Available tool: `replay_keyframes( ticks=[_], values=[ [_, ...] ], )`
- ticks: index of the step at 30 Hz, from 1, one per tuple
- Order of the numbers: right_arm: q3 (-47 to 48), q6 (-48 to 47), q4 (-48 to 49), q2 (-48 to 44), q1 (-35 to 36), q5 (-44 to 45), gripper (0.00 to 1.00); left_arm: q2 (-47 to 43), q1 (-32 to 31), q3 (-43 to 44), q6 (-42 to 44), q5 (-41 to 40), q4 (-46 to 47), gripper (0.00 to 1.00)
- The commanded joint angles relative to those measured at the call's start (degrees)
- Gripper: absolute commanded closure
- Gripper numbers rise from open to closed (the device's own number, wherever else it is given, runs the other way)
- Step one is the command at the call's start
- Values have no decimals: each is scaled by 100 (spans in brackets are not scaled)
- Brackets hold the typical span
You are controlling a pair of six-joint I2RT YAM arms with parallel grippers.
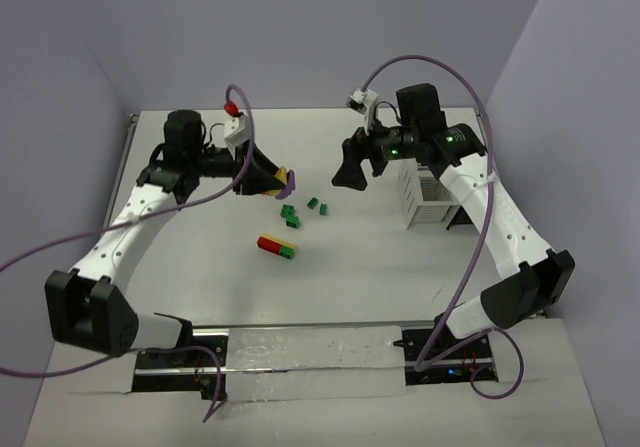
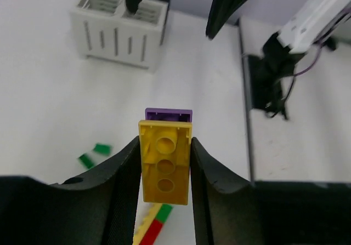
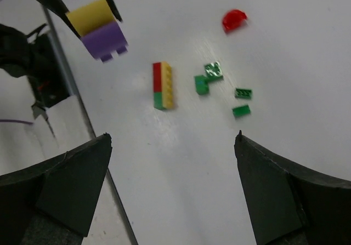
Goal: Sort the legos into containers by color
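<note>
My left gripper (image 1: 278, 181) (image 2: 164, 142) is shut on a yellow lego (image 2: 164, 168) with a purple lego (image 2: 169, 114) stuck to its far end, both held above the table. On the table lie a red, yellow and green joined block (image 1: 277, 247) (image 3: 163, 85) and several small green legos (image 1: 291, 216) (image 3: 208, 76). A red rounded piece (image 3: 234, 20) lies farther off. My right gripper (image 1: 350, 173) (image 3: 173, 137) hangs open over bare table, nothing between its fingers. The white slatted container (image 1: 424, 201) (image 2: 117, 29) stands at the right, under the right arm.
The table's left edge and a black rail (image 3: 60, 75) run well away from the held bricks. The right arm's cable and links (image 2: 296, 42) hang beside the white box. The table's near edge carries the arm bases (image 1: 300, 352).
</note>
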Motion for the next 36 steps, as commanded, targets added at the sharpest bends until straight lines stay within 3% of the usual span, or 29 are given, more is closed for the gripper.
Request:
replay_keyframes(
  ticks=[1, 4, 10, 29, 32, 36],
  values=[
    [516, 200, 60, -228, 367, -472, 0, -269, 34, -1166, -6085, 393, 5799, 100],
    [538, 348, 177, -174, 537, -726, 0, -350, -13, -1354, -6557, 71, 6206, 100],
    [680, 423, 62, 73, 863, -1040, 0, -405, -97, -1411, -6719, 56, 6398, 100],
    [1012, 1002, 232, 665, 990, -2017, 2, -285, -436, -1423, -6352, 59, 6240, 100],
    [1063, 1002, 220, 719, 1024, -1964, 7, -264, -470, -1414, -6300, 54, 6205, 100],
    [1107, 1024, 214, 777, 1037, -1955, 23, -222, -522, -1370, -6211, 39, 6090, 100]
  ],
)
